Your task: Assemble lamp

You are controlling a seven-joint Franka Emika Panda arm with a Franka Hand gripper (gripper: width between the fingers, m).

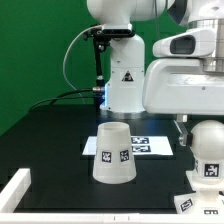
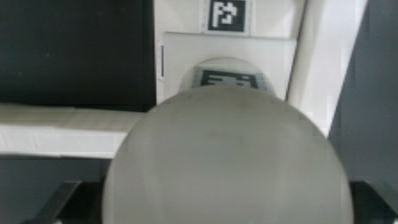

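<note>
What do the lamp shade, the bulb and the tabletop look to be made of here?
The shade looks like matte white plastic: even, dull surface without glare, with tags stuck on. The bulb, under the arm at the exterior view's right, looks the same: smooth, rounded, soft shading; the wrist view shows no gloss. The table is a flat black surface, matte; its material is unclear.

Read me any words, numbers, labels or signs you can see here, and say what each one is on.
No readable words or numbers.
Shade: black-and-white square tags, patterns only.
Bulb: a square tag, pattern only.
Marker board: square tags, no text.
Robot arm's base: small dark triangular sign, too small to read.
</note>
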